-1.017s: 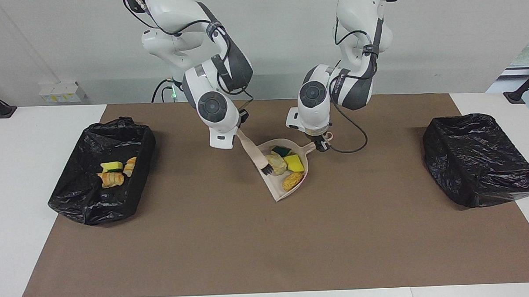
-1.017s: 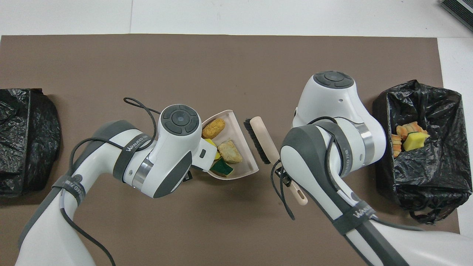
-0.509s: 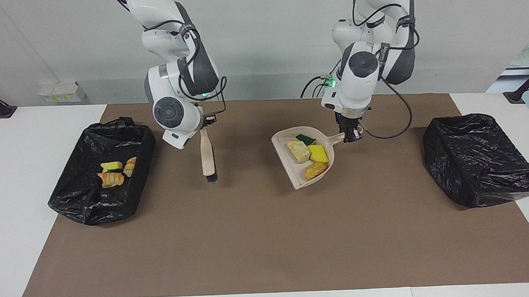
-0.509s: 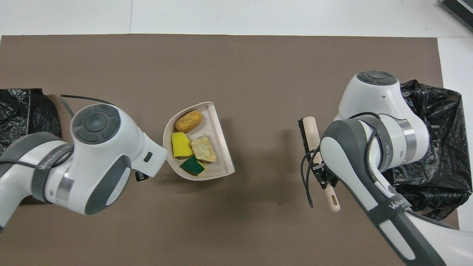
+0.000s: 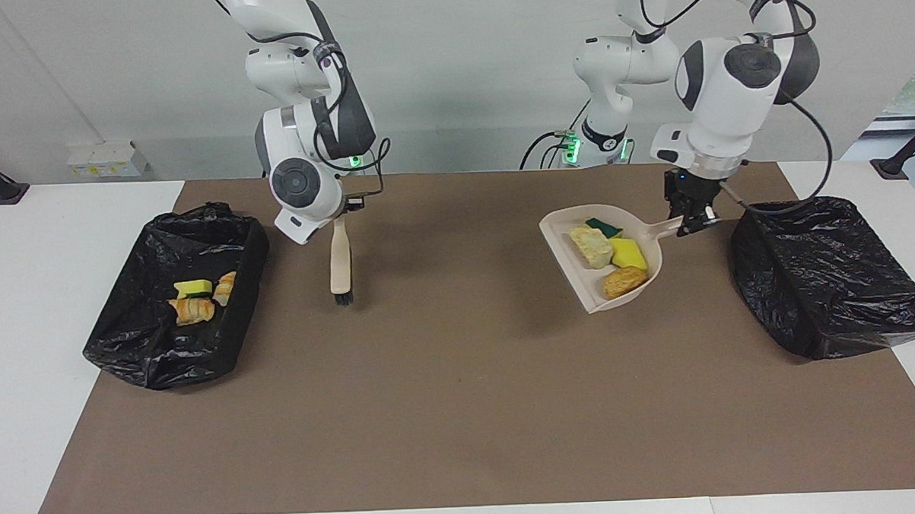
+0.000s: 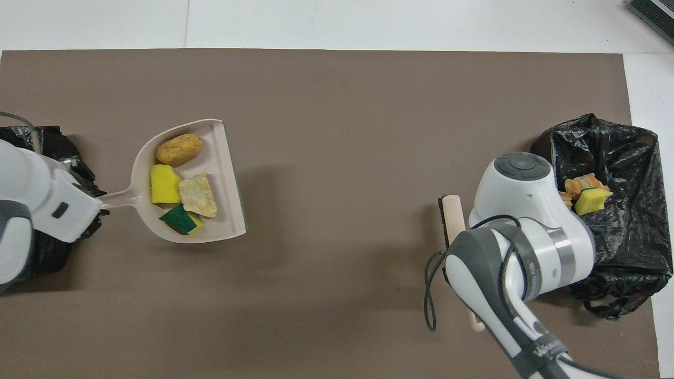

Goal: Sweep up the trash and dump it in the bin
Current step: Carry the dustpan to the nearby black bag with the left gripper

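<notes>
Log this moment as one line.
left gripper: holds loaded dustpan beside bin | right gripper: holds brush | trash: undumped

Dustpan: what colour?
Beige dustpan, clearest in the overhead view.

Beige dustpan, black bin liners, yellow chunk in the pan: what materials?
Beige dustpan: likely moulded plastic, smooth and matte with an even rim. Black bin liners: thin plastic film, crinkled and glossy. Yellow chunk: probably sponge foam, blocky and dull.

left hand raised and clenched, right hand likewise
</notes>
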Tool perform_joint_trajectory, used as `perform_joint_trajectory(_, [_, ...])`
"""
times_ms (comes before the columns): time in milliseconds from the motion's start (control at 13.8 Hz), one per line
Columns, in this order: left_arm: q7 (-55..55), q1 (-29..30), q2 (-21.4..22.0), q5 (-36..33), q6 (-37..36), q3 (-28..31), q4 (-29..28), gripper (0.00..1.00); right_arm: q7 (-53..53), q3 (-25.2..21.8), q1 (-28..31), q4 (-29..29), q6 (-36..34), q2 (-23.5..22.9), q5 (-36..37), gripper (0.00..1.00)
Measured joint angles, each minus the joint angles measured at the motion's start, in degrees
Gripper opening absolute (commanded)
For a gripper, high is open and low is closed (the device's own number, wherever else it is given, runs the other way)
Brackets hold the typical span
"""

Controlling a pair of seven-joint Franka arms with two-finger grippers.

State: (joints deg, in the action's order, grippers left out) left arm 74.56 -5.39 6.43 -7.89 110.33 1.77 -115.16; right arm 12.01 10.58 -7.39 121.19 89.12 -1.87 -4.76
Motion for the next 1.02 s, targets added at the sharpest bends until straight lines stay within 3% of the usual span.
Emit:
perform_joint_trajectory(509, [10.14,19.91,-0.55,-0.41,6.58,0.22,1.96,0.0,21.29,0.61,-18.31,0.38,9.43,0.82,-12.78,0.0])
perform_joint_trajectory(799, [19.0,28.99,-4.51,-2.67,9.28,0.26,7.01,0.0,29.8,0.7,-27.09,-4.75,13.03,-6.02,-14.63,0.0])
perform_joint_trajectory(1017, [21.41,34.51,-9.33,-7.89,10.5,0.24,12.49,0.0,29.57,0.68,-28.62,-6.63,13.1,-9.47,-14.95,0.0])
